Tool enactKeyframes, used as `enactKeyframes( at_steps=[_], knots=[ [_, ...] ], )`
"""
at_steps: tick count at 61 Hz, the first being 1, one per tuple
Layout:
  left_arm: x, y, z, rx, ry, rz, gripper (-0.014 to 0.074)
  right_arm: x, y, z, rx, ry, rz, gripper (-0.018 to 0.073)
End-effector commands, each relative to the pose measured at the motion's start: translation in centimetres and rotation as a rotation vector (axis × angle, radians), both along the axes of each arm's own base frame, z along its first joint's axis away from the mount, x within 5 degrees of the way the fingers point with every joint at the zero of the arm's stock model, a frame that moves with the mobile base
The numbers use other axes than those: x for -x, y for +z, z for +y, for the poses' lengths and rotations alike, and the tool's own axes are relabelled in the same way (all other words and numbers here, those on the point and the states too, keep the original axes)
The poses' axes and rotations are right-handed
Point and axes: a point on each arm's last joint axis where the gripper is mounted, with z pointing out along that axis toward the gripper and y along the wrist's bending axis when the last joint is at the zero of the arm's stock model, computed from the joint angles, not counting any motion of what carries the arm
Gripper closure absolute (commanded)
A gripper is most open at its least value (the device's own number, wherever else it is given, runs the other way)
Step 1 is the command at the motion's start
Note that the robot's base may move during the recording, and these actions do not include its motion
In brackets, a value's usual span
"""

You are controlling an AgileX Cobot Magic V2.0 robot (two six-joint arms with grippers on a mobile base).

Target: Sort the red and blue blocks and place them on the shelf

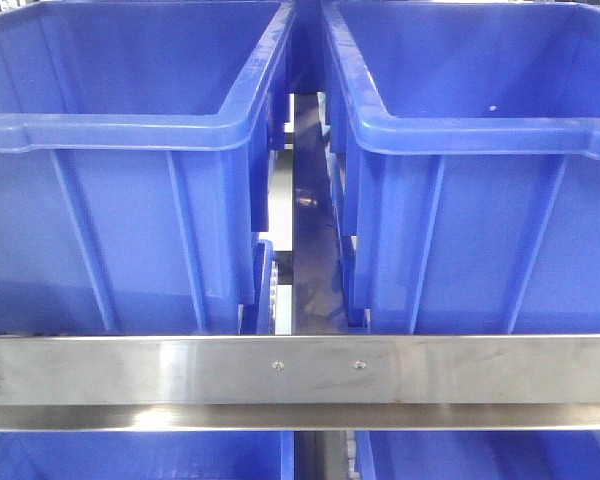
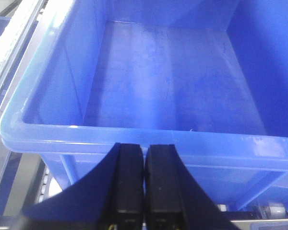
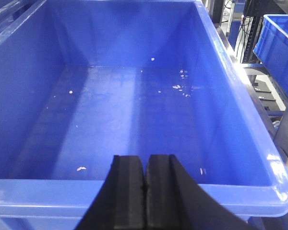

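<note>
wrist views show left gripper [image 2: 144,179] and right gripper [image 3: 145,191] pressed closed, holding nothing, facing empty blue bins [image 3: 134,120]; no blocks visible, so sorting risks stalling.

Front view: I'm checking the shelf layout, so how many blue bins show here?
4. Upper left bin, upper right bin, and below the steel rail, only the tops of a lower left bin and lower right bin. More may sit out of frame.

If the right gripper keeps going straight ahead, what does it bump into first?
Probably the near rim of the big blue bin, right in front of the shut right gripper. If it passes above that rim, it would go over the bin's floor; depth is hard to judge.
</note>
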Motion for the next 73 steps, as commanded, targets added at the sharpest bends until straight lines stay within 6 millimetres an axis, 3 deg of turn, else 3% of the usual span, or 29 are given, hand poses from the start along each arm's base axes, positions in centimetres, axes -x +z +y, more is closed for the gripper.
enactKeyframes(
  at_steps=[1, 39, 44, 49, 55, 73],
  knots=[
    [-0.2, 1.6, -0.2, 0.017, -0.016, -0.099, 0.0463, -0.1, 1.7, 0.1, 0.011, 0.011, -0.108, 0.0512],
    [-0.2, 1.6, -0.2, 0.017, -0.016, -0.099, 0.0463, -0.1, 1.7, 0.1, 0.036, 0.013, -0.109, 0.0512],
    [-0.2, 1.6, -0.2, 0.017, -0.016, -0.099, 0.0463, 0.5, 1.7, 0.0, 0.069, 0.007, -0.113, 0.0512],
    [-0.2, 1.6, -0.2, 0.017, -0.016, -0.099, 0.0463, 1.2, 1.6, 0.0, -0.016, 0.001, -0.140, 0.0512],
    [-0.2, 1.6, -0.2, 0.017, -0.016, -0.099, 0.0463, 2.2, 0.4, -0.1, -0.066, -0.002, -0.154, 0.0512],
    [-0.2, 1.6, -0.2, 0.017, -0.016, -0.099, 0.0463, 4.6, -5.9, -0.2, -0.111, -0.003, -0.181, 0.0512]
  ],
)
